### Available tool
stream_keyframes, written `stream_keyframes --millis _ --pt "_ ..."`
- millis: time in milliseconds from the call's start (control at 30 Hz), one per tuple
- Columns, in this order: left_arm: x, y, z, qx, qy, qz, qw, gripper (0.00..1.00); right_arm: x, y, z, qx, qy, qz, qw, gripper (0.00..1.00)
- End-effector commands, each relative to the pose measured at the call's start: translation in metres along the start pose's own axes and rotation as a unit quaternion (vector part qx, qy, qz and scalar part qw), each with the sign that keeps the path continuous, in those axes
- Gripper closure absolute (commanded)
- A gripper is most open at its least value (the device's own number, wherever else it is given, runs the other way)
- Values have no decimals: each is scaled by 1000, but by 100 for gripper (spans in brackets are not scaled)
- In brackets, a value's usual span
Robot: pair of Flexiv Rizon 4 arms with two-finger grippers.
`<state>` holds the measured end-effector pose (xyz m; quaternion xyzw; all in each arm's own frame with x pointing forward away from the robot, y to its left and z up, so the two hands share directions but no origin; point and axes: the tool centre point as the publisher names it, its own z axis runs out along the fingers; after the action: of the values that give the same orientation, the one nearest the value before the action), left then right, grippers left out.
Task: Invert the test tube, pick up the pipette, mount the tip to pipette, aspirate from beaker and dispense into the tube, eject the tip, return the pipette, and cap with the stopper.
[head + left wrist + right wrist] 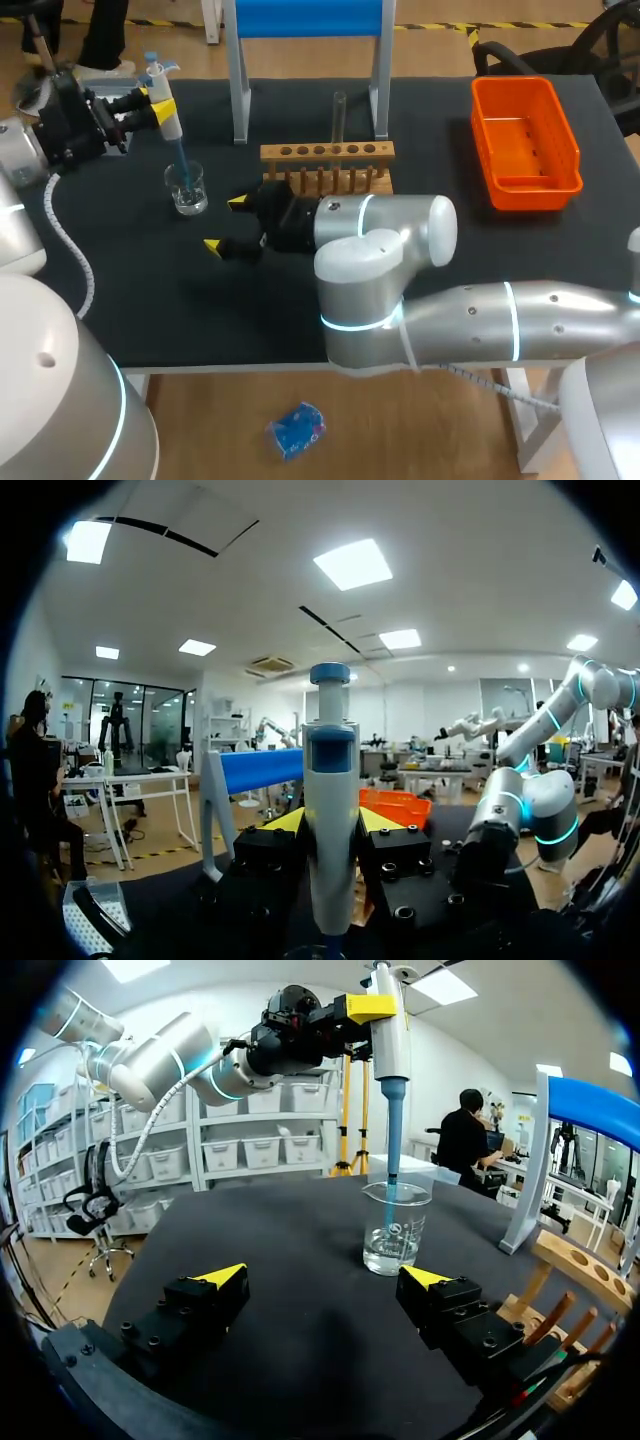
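From above, my left gripper [153,102] at the far left of the table [200,310] is clamped on the pipette [168,118]. The pipette stands nearly upright, with its blue tip [182,158] dipping into the beaker [187,190]. My right gripper [226,222] lies low just right of the beaker, fingers spread wide and holding nothing. Right of it sits the wooden rack [328,153], with the test tube [339,112] standing upright in it. An orange bin [525,140] rests at the far right.

In the left wrist view, the pipette rises between my two fingers, both pressed against its body, and the bin shows beyond it.

In the right wrist view, my fingers stand well apart with bare table between them. The beaker, holding clear liquid, is ahead of them with the blue tip reaching down into it, and the rack is just beside one finger
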<state>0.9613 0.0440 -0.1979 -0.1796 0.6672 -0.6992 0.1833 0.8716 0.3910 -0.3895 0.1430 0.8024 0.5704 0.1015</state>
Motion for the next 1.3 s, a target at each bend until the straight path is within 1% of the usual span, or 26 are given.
stream_keyframes --millis 33,1000,1300 --pt "-1 4 1 0 -1 -2 1000 100 0 0 1 1 1 0 1000 0" --pt "1 14 1 -1 -14 -11 1000 100 0 0 1 1 1 0 1000 0" --pt "1 13 0 0 -19 -8 1000 100 0 0 1 1 1 0 1000 0"
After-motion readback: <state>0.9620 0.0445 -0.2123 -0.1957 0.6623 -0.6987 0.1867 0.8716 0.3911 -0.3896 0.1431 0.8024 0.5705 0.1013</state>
